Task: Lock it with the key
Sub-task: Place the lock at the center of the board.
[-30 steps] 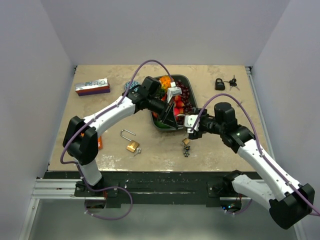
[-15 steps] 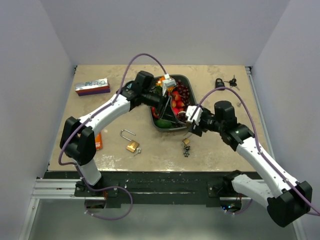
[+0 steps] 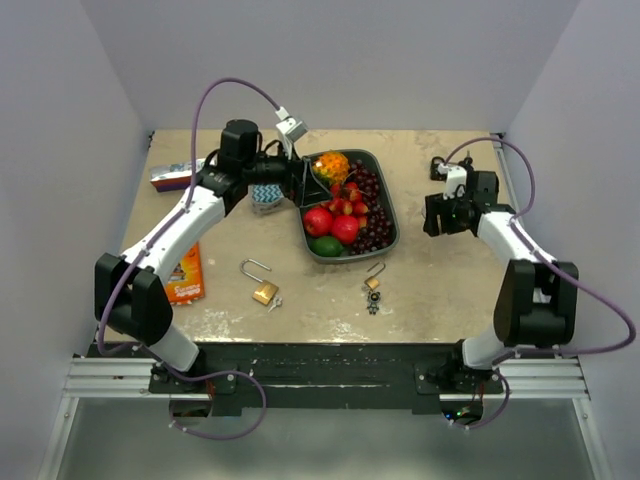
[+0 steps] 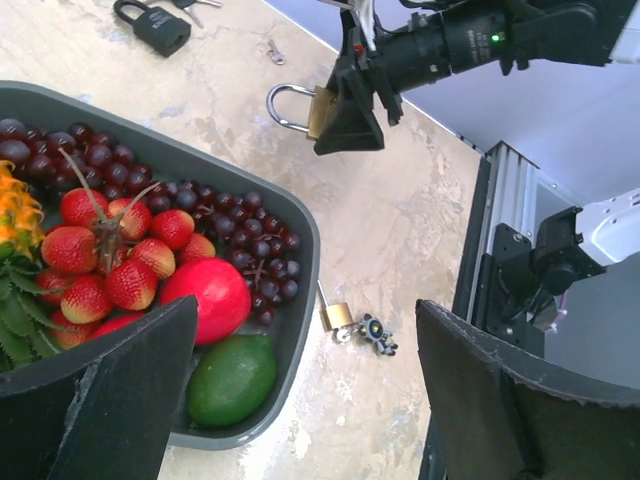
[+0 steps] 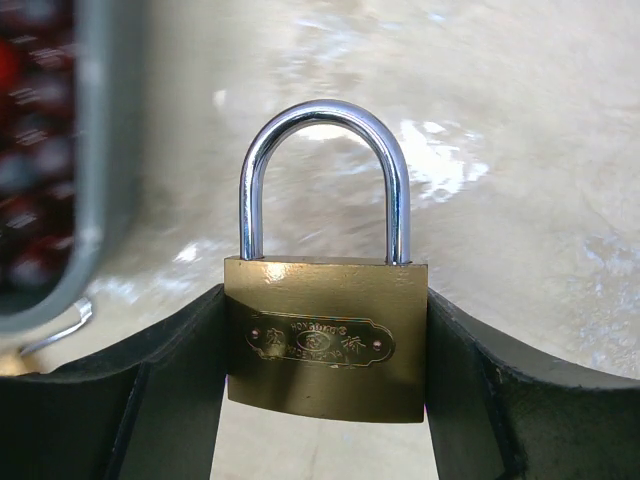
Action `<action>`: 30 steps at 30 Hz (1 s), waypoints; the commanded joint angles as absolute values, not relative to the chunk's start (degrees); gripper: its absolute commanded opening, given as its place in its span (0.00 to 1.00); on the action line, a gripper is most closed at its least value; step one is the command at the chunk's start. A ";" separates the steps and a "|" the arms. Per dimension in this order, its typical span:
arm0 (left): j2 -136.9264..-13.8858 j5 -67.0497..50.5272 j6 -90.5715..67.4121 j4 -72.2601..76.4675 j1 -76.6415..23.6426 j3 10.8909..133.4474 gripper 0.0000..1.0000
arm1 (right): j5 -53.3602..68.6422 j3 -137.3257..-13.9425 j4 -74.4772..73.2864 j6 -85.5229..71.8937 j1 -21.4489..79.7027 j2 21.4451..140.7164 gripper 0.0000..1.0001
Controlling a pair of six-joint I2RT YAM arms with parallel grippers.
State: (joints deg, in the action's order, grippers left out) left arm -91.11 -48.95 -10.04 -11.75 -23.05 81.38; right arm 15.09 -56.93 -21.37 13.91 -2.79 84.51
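My right gripper (image 5: 325,400) is shut on a brass padlock (image 5: 325,340), squeezing its body from both sides, with the steel shackle pushed in and pointing away from the wrist. The left wrist view shows this padlock (image 4: 318,106) held above the table in the right gripper (image 4: 338,112); its underside is hidden. My left gripper (image 4: 300,400) stands wide open and holds nothing, above the left side of the fruit tray (image 4: 300,230). A small brass padlock (image 4: 337,316) with a key and black fob (image 4: 377,336) lies on the table beside the tray.
A larger brass padlock (image 3: 262,286) with its shackle open lies at the front left. A black padlock (image 4: 155,25) lies at the back right. The grey tray (image 3: 392,215) holds several fruits. A purple box (image 3: 168,178) and an orange packet (image 3: 183,276) lie at the left.
The two grippers met over the tray's front edge. The left one has since opened and drawn back to the left. The right arm has swung right, carrying the brass padlock.
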 commanded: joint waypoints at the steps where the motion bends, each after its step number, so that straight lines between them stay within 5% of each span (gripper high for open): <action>1: -89.39 -47.02 -9.93 -8.88 -22.41 79.10 0.94 | 7.93 -62.57 -11.17 7.56 -4.48 90.85 0.00; 19: -86.31 -45.97 -9.23 -10.20 -20.57 74.18 0.95 | 4.30 -77.69 -5.80 3.52 -7.56 113.28 0.10; 22: -86.75 -45.97 -9.05 -10.37 -20.39 74.53 0.95 | 4.92 -79.89 -7.38 3.08 -7.56 115.22 0.18; 23: -86.84 -45.97 -8.88 -10.63 -20.22 74.79 0.95 | 4.83 -80.07 -7.73 2.90 -7.47 115.40 0.29; 30: -87.36 -43.69 -6.51 -13.97 -19.51 75.85 0.99 | 4.92 -77.26 -8.00 2.20 -7.47 114.00 0.59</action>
